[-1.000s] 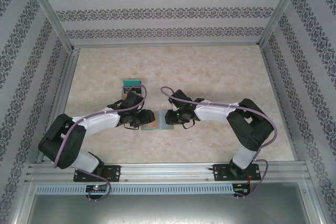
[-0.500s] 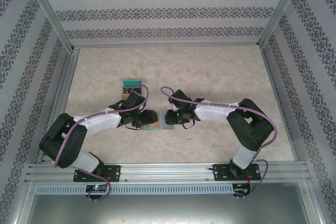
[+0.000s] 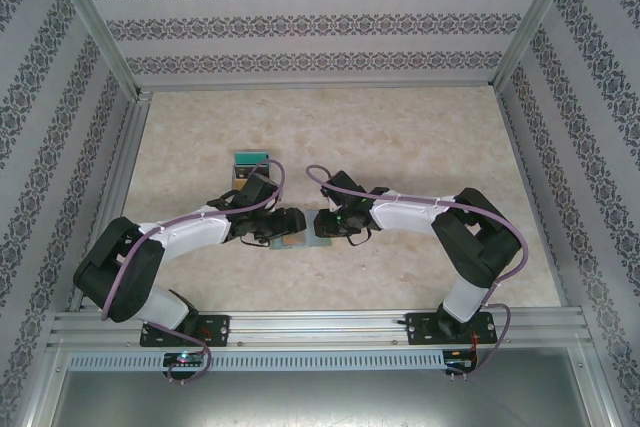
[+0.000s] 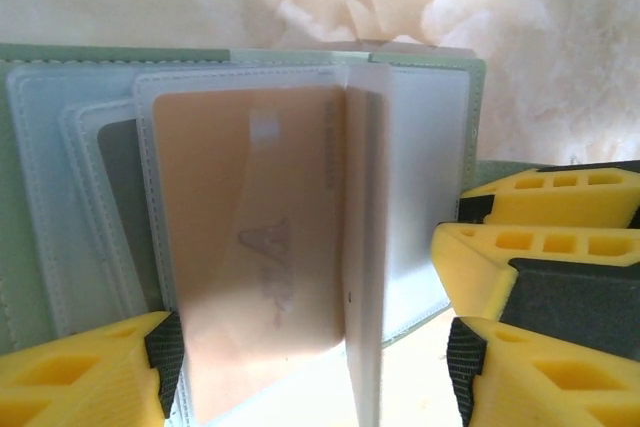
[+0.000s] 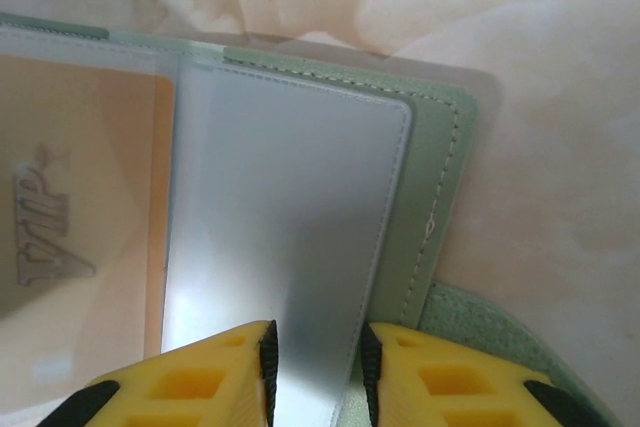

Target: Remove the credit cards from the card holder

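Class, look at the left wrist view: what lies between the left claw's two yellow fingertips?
In the left wrist view, the tan card in its clear sleeve of the open card holder lies between the left claw tips.

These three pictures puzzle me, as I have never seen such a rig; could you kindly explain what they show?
The picture from above shows two robot arms bolted to a table, meeting over an open card holder. The other two come from cameras on the wrists; the yellow blocks are fingertips. The left gripper stands open around a clear sleeve holding a tan card. The right gripper stands partly open around an empty clear sleeve at the holder's other side. More cards lie stacked behind the left arm.
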Robot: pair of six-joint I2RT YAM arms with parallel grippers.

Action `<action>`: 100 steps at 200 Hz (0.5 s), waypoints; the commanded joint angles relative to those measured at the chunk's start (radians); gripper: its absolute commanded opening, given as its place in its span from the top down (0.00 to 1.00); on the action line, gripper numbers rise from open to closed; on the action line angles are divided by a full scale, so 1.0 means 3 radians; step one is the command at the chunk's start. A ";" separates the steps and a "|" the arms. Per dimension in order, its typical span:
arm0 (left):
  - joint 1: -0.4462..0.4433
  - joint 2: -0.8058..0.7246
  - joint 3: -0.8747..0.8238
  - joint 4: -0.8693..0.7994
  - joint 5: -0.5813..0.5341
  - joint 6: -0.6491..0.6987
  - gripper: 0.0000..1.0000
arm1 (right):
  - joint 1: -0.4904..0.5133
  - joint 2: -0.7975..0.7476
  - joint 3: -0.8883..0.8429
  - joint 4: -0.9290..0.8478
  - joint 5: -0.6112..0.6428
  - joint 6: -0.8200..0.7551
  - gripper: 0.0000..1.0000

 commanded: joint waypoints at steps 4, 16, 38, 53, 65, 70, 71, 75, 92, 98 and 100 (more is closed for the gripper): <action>-0.0071 -0.0046 0.0048 0.0265 0.0186 0.0032 0.24 | 0.0029 0.0063 -0.0040 0.0002 0.0088 -0.0006 0.66; -0.0071 -0.0028 0.0036 0.0304 0.0221 0.0025 0.17 | 0.0029 0.0057 -0.0040 0.0002 0.0088 0.0000 0.65; -0.0068 0.0032 0.0029 0.0359 0.0286 0.0014 0.12 | 0.0029 0.0063 -0.0040 0.0003 0.0088 -0.0001 0.64; -0.0068 0.0074 0.0027 0.0384 0.0318 0.0004 0.06 | 0.0031 0.0063 -0.0044 0.0002 0.0093 0.0004 0.63; -0.0069 0.0088 0.0016 0.0425 0.0343 -0.0009 0.00 | 0.0027 0.0063 -0.0045 0.0002 0.0098 0.0004 0.60; -0.0071 0.0090 0.0015 0.0438 0.0353 -0.0011 0.01 | 0.0028 0.0063 -0.0045 0.0005 0.0098 0.0004 0.60; -0.0070 0.0088 0.0015 0.0439 0.0356 -0.0011 0.01 | 0.0028 0.0063 -0.0045 0.0002 0.0098 0.0004 0.60; -0.0068 0.0087 0.0006 0.0449 0.0359 -0.0011 0.00 | 0.0027 0.0063 -0.0045 0.0003 0.0098 0.0004 0.60; -0.0068 0.0090 0.0019 0.0408 0.0336 -0.0004 0.00 | 0.0025 0.0063 -0.0040 -0.0003 0.0101 0.0004 0.59; -0.0068 0.0079 0.0019 0.0400 0.0333 0.0003 0.00 | 0.0027 0.0060 -0.0040 -0.0005 0.0110 0.0008 0.59; -0.0068 0.0076 0.0023 0.0393 0.0327 0.0003 0.00 | 0.0025 0.0058 -0.0040 -0.0008 0.0112 0.0009 0.59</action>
